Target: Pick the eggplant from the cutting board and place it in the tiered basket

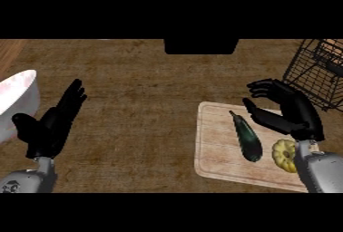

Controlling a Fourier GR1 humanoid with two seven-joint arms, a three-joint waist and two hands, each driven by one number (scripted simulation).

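Black fingers of the right hand (289,111) are spread and lightly bent, holding nothing, above the right part of the cutting board (218,154), just right of the eggplant (248,136). That one dark green eggplant lies lengthwise on the pale wooden board, stem end at the far side, untouched. Beside it, at the board's near right, sits one yellow, ridged vegetable (284,155), partly hidden by the grey forearm. To do the grasp well, the hand would likely need to shift left and come down over the eggplant's thicker middle, fingers on one long side and thumb on the other, keeping off the yellow vegetable. One wire tiered basket (315,77) stands at the far right, close behind the hand, so the carry looks short. Across the brown counter (140,113), the left hand (50,124) rests open, fingers straight, next to one white bowl (15,97) at the left edge. One dark object (201,46) sits at the far edge; what it is cannot be told.
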